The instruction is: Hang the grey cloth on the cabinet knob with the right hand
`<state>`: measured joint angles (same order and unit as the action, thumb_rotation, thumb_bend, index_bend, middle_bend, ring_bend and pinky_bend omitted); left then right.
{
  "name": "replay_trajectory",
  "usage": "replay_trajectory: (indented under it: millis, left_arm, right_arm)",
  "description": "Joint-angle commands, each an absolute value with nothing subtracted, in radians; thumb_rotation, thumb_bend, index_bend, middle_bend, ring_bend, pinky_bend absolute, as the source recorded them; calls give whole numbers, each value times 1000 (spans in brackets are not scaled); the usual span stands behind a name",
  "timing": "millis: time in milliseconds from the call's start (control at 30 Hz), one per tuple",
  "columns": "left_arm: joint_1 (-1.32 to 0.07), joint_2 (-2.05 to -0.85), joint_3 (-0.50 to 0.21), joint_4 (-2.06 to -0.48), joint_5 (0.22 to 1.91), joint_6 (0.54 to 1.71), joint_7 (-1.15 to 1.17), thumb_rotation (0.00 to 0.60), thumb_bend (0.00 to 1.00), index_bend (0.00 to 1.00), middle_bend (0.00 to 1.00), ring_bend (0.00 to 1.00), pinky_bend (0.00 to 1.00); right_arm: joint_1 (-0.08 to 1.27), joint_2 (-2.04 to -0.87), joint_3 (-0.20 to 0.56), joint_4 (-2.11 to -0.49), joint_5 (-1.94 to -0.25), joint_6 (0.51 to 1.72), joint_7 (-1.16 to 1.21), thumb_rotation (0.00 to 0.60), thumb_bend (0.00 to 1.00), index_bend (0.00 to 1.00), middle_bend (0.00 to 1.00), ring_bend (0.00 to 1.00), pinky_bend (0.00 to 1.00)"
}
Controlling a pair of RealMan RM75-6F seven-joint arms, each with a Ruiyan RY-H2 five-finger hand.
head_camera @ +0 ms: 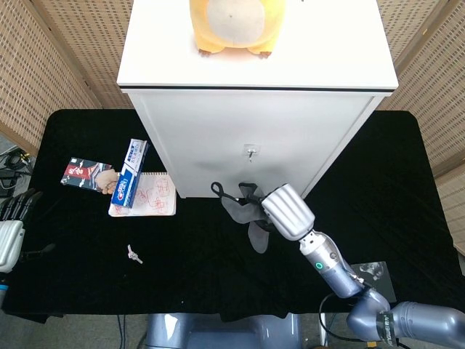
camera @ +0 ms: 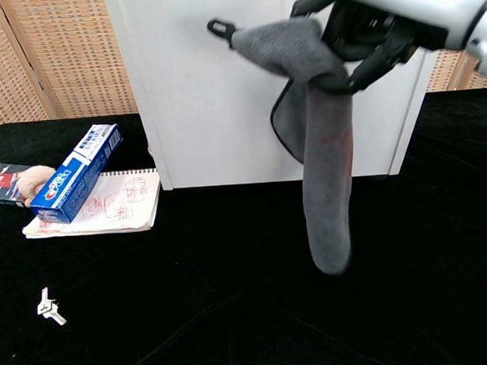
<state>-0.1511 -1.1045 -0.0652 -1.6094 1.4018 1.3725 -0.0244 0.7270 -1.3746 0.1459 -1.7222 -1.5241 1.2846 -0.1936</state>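
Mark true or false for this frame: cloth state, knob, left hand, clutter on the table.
1. The right hand holds the grey cloth off the table. True.
2. The cloth already hangs on the cabinet knob. False: the knob is bare, the cloth below it.
3. The toothpaste box lies partly on the notebook. True.
4. The left hand holds the small key. False: the key lies on the black table, apart from that hand.
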Motion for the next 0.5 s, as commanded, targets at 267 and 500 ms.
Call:
replay_trajectory:
  millis: [267,500]
  left_arm:
    - [-154,-1108,-64,-1615,1402,1370,-6,600,0,0,0,0,0]
    - [-157,-1111,-65,-1617,1396,1365,3,600,0,0,0,0,0]
  right_arm:
    - [673,-1280,153,-1705,-1649,1376,-321,600,793,799,1000,1000,1000]
    - [645,-1263,166,-1687,-1672,1411,-411,600,813,810,1000,1000,1000]
